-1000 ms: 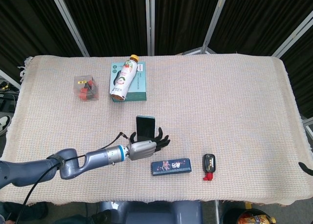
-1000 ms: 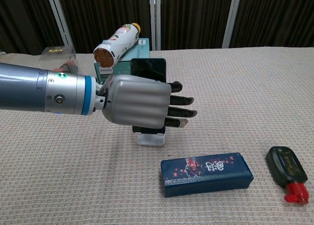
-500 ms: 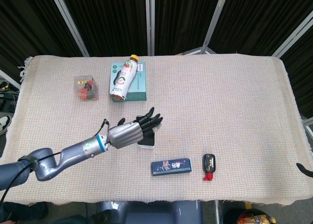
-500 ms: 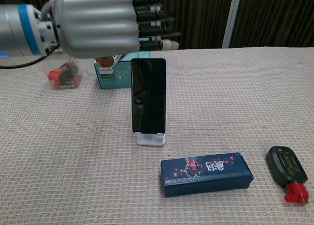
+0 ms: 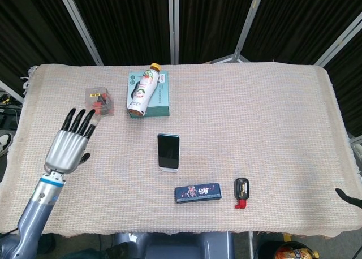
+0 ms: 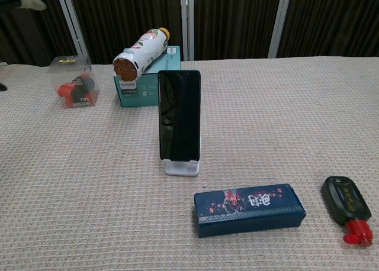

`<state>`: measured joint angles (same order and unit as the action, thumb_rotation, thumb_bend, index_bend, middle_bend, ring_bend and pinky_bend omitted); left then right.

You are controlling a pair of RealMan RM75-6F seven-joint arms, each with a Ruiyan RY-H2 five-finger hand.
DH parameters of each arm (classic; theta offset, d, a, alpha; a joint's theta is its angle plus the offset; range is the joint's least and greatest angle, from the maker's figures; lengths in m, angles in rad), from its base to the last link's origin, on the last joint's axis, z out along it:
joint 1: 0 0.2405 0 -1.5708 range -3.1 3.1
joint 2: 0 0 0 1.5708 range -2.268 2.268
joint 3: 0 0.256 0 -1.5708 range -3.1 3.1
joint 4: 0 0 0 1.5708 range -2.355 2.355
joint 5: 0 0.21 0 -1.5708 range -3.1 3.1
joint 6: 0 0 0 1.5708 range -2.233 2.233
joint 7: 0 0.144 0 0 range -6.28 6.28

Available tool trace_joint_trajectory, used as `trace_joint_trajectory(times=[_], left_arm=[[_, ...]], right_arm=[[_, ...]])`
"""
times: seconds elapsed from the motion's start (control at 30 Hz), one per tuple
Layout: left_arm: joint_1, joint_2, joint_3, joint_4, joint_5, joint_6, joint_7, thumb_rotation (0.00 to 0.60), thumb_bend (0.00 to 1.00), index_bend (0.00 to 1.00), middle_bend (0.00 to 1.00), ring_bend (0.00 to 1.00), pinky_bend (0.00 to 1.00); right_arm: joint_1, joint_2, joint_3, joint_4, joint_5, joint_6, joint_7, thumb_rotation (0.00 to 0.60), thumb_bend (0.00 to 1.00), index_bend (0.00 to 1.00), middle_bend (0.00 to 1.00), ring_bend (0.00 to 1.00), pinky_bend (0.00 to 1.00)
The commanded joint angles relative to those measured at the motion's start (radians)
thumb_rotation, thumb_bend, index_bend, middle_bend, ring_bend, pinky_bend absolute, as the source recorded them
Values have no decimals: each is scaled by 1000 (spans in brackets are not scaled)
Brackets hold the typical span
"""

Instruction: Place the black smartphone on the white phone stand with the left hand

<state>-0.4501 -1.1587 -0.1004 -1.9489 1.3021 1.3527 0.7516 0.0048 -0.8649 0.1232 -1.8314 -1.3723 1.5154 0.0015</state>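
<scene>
**Phone seated on its stand, left hand drawn aside**

The smartphone stands upright, leaning back in the white stand, well off to the right of the left hand and a little nearer the robot's side of the surface; the placement itself looks done, so the step in hand is, in my judgement, simply a clean retreat. To do that well, the hand should stay high and wide of the stand, since the phone rests tall on a small base and a brush from an arm would likely tip it; any return path ought to avoid sweeping across the middle of the cloth.

The left hand holds nothing; its fingers are extended and slightly spread, pointing away from the robot, palm down over the cloth near the left edge; the forearm runs back toward the lower left corner of the head view. Just beyond the fingertips sits a small clear box with red contents. Of the right hand only a dark tip shows at the far right edge; I cannot tell whether it is spread or curled.
</scene>
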Motion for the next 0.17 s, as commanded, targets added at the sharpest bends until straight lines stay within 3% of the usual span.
trace_joint_trajectory(times=[0.03, 0.17], left_arm=[[91, 69, 69, -75, -46, 60, -49, 600, 0, 0, 0, 0, 0], [145, 76, 97, -32, -6, 95, -147, 600, 0, 0, 0, 0, 0]], right_arm=[[0, 0, -1, -1, -1, 0, -1, 600, 0, 0, 0, 0, 0], [-1, 1, -2, -1, -5, 4, 3, 600, 0, 0, 0, 0, 0]])
